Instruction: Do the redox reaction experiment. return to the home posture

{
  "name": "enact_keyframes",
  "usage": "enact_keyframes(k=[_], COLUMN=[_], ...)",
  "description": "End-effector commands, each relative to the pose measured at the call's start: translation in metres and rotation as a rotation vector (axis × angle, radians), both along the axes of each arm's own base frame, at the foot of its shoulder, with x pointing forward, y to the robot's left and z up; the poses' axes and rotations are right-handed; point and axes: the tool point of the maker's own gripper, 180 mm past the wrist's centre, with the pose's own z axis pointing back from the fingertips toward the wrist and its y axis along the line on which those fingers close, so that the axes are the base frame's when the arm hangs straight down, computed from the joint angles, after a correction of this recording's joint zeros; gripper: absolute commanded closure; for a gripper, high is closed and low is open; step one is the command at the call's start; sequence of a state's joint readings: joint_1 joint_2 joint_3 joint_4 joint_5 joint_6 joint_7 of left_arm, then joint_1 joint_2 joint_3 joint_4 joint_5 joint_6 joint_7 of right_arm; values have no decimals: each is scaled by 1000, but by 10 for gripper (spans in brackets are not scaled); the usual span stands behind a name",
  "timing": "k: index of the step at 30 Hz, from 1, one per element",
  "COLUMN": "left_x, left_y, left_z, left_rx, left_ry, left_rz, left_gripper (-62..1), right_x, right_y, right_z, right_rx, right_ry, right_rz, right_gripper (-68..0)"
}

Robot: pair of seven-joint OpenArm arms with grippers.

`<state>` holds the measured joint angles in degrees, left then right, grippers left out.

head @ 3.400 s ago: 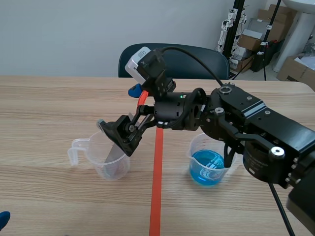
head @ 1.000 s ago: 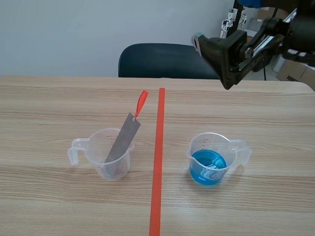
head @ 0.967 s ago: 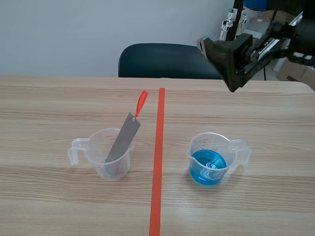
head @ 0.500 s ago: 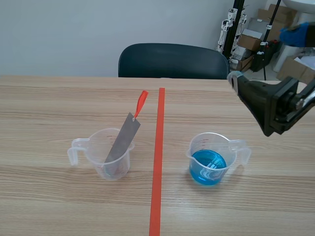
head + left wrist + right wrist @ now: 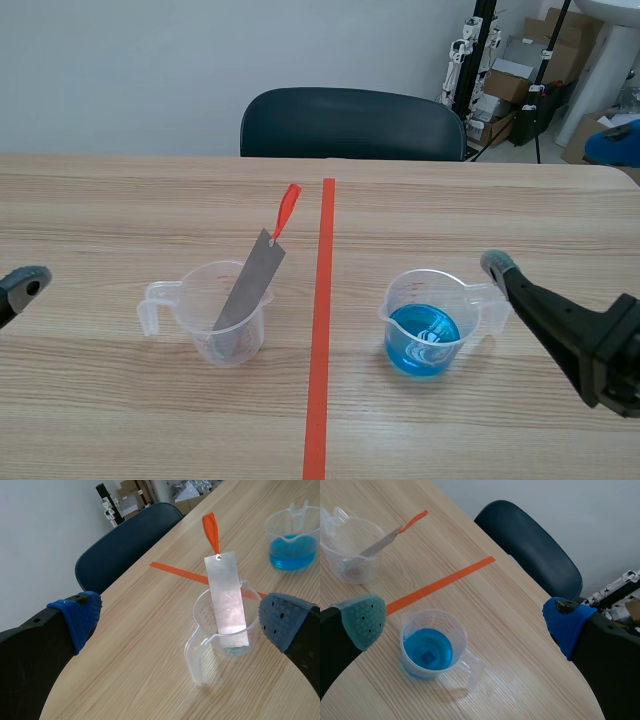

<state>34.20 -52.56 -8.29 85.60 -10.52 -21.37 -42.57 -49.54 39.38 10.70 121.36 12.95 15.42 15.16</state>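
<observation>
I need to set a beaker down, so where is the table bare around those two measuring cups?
Bare: the gap between the strip-holding cup and the blue-liquid cup, along the tape line, and the far table toward the chair. Crowded: the blue cup's handle side, where one of the right gripper's pads hangs.

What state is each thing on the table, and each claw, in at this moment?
Left claw: open, empty.
Right claw: open, empty.
Clear cup: upright, metal strip inside.
Metal strip: leaning on the clear cup's rim, lower end inside.
Blue-liquid cup: upright, partly filled with blue liquid.
</observation>
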Motion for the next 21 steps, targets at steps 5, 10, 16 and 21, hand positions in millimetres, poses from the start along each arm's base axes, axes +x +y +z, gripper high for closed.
enact_keyframes(k=[5, 10, 16, 21], left_x=[2, 11, 13, 9], left_y=[-4, -3, -2, -8], left_z=[6, 9, 3, -8], left_rx=[-28, -8, 14, 19], left_ry=[-13, -24, 2, 42], left_rz=[-8, 2, 9, -1], left_gripper=[-623, -623, -623, -623], right_x=[2, -9, -7, -6], right_y=[-1, 6, 4, 3], right_z=[5, 4, 5, 6], right_rx=[-18, -6, -10, -11], right_ry=[-29, -22, -34, -36], right_rz=[4, 58, 43, 40], right_gripper=[-679, -679, -679, -679])
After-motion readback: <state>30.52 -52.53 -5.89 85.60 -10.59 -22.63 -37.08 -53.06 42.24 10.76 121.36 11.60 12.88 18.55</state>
